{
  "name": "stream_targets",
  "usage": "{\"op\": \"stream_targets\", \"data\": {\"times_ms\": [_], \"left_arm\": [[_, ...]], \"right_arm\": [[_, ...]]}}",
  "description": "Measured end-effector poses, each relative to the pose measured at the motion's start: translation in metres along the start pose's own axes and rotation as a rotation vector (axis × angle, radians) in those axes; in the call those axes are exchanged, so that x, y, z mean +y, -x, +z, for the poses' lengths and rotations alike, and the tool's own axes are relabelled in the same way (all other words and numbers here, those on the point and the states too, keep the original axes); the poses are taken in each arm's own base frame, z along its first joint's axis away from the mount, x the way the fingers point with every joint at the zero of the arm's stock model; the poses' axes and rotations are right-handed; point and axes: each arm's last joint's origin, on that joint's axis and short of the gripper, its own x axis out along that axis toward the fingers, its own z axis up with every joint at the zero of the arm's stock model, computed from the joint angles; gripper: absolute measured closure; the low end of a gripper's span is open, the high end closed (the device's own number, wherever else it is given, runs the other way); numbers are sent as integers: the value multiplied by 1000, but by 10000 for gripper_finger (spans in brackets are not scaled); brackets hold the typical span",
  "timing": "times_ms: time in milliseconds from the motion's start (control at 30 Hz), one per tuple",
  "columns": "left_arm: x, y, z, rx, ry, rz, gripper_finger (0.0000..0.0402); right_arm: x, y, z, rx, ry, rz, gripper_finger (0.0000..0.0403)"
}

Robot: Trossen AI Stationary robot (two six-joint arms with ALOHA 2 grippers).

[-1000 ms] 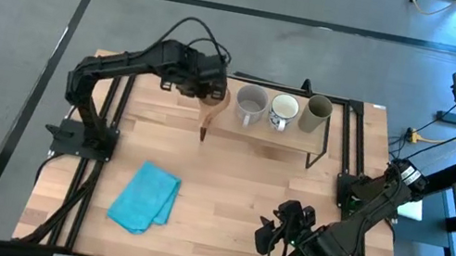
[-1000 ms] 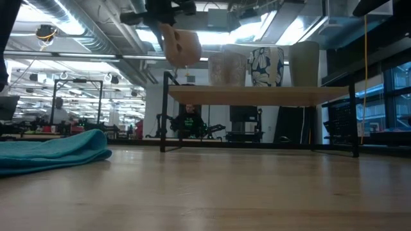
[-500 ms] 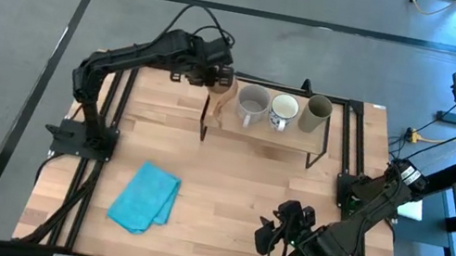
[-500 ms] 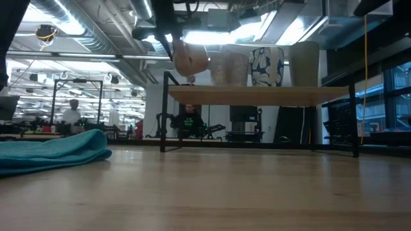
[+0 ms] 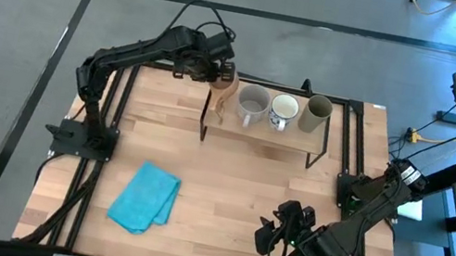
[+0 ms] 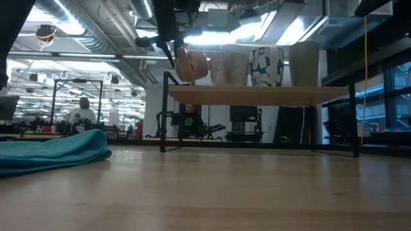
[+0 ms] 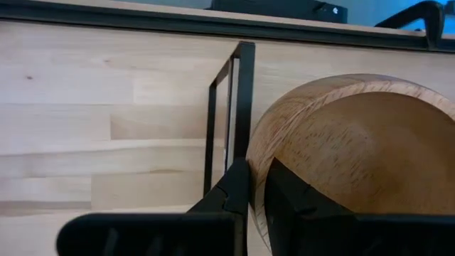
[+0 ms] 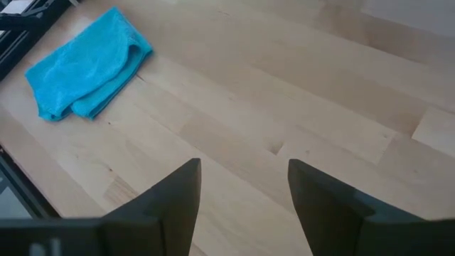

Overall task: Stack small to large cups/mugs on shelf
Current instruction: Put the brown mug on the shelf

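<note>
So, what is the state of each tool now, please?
Left tool: closed on the wooden cup, at the shelf's left end.
Right tool: open, empty, above the table.

wooden cup cut off by frame edge, shelf top board in view

Small brown wooden cup: visible grain, matt, smooth. Low rack: pale wooden top board, thin black metal legs. Right of the wooden cup on it: matt grey mug, glossy white patterned mug, matt olive tumbler. Soft crumpled blue cloth on light wood-plank tabletop, satin.
</note>
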Motion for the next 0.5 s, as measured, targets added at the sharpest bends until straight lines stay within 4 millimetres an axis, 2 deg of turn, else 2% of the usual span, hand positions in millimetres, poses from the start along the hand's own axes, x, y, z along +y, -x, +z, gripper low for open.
{"op": "stream_targets", "data": {"times_ms": [267, 500], "left_arm": [[0, -10, 10, 8, 8, -2, 386], [-4, -20, 8, 41, -10, 3, 386]], "right_arm": [[0, 0, 0, -1, 1, -2, 190], [0, 0, 0, -2, 0, -3, 190]]}}
